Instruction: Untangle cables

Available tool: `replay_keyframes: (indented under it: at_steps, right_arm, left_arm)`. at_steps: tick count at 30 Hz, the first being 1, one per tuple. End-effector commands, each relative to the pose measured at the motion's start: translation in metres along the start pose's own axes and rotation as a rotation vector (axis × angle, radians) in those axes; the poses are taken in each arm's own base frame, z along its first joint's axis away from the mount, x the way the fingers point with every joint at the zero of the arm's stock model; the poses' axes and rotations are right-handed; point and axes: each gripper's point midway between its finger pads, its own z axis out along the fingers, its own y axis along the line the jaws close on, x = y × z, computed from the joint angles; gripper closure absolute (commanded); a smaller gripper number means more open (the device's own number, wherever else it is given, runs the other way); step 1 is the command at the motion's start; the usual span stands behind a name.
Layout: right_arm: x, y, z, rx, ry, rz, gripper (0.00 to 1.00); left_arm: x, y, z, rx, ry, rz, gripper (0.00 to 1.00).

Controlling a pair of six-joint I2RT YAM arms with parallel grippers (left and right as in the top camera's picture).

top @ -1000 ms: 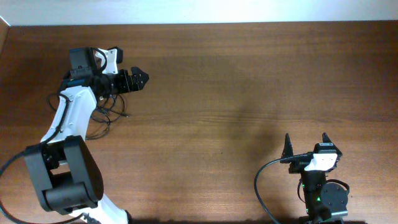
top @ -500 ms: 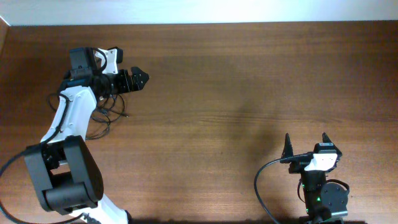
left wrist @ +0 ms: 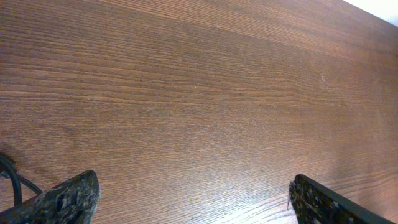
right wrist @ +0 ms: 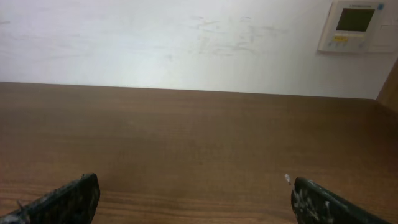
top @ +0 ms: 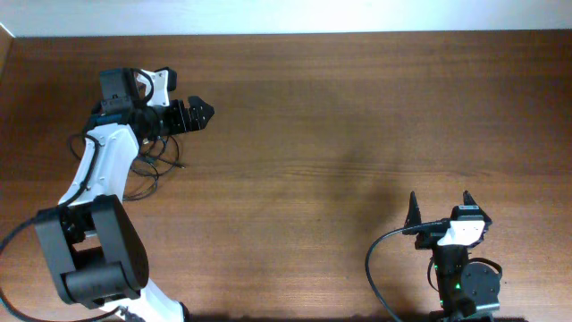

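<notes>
The cables (top: 152,161) lie as a loose tangle of thin black loops on the left part of the table (top: 313,134), toward its far edge. One end trails a little to the right, and a strand also shows at the lower-left edge of the left wrist view (left wrist: 9,177). The left arm's white link (top: 96,165) crosses over the tangle's left side and hides part of it (how the loops are knotted cannot be made out from above). Just beyond the bundle, the left gripper (top: 201,114) points right over bare wood. Its fingers (left wrist: 65,199) stand wide apart with nothing between them, and it is not touching the cords.

Well away, at the near right corner, the right gripper (top: 441,207) is raised above its base, its jaws likewise spread wide and empty, facing across the table toward a pale wall (right wrist: 186,43) with a small control panel (right wrist: 354,25) on it. A thicker black lead (top: 374,259) curves out from the right gripper.
</notes>
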Motion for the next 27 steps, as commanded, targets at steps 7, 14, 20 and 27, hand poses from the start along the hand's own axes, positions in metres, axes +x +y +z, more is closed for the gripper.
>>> replay_keyframes:
  at_steps: [7,14,20,27]
  right_arm:
    - [0.002,-0.005,0.000,0.028,0.002,0.012,0.02]
    - [0.002,-0.005,0.000,0.028,0.002,0.012,0.02]
    - [0.002,-0.005,0.000,0.028,0.002,0.012,0.02]
    - [0.002,-0.005,0.000,0.028,0.002,0.012,0.02]
  left_arm:
    - [-0.007,-0.006,-0.011,0.007,-0.028,0.032,0.01]
    - [-0.007,-0.006,-0.011,0.008,-0.028,0.032,0.01]
    - [-0.006,-0.006,-0.010,0.008,-0.026,0.032,0.01]
    - [-0.021,-0.022,-0.033,0.005,-0.086,0.073,0.01]
